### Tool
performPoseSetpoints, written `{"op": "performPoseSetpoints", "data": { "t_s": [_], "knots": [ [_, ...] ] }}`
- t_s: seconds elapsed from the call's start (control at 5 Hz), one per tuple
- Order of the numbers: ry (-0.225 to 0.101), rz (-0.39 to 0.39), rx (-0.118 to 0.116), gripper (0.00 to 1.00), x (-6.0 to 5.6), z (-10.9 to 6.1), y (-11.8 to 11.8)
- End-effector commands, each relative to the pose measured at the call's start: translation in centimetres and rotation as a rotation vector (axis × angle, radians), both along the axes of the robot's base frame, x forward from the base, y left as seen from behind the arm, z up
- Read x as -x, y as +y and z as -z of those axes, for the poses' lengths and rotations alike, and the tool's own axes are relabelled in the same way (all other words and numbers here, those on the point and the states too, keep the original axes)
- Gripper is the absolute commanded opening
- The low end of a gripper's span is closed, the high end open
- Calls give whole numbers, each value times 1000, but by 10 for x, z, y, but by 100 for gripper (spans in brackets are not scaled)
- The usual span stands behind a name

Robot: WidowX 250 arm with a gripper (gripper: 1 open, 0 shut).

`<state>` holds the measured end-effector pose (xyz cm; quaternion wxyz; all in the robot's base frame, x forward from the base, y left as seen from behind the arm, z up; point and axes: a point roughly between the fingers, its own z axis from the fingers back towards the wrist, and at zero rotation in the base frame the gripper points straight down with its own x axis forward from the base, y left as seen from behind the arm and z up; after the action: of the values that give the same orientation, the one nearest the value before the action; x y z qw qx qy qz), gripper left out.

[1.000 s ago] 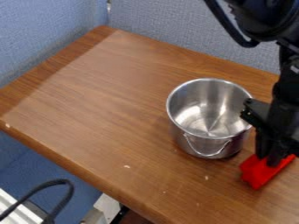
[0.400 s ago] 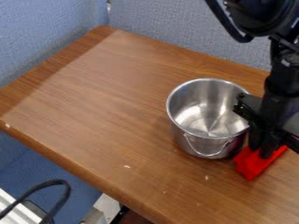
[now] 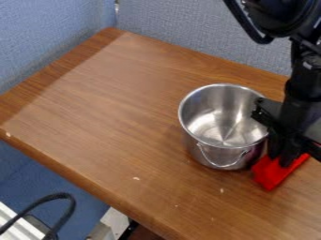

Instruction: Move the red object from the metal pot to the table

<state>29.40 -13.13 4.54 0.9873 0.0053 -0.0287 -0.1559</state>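
The red object [image 3: 279, 175] is a bright red block just right of the metal pot [image 3: 205, 141], low over the table [image 3: 113, 94] well in from its front edge. My gripper [image 3: 286, 161] points straight down and is shut on the block's upper end, its black fingers hiding that part. The block lies outside the pot, close to its wall. I cannot tell whether the block's lower end touches the wood. The shiny pot stands upright with nothing inside, its wire loop handle facing the front.
The brown wood-grain tabletop stretches left and back from the pot. A blue padded wall stands behind the table. A black cable loops on the floor below the front left edge. The table's front edge is well away from the block.
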Motion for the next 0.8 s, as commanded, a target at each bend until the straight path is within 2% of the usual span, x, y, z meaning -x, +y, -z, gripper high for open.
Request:
{"op": "performPoseSetpoints", "data": {
  "t_s": [0.0, 0.4, 0.6],
  "knots": [
    [-20, -19, 5, 0, -7, -3, 4],
    [-17, -14, -4, 0, -8, 2, 4],
    [-18, -15, -3, 100, -9, 2, 4]
  ]
}}
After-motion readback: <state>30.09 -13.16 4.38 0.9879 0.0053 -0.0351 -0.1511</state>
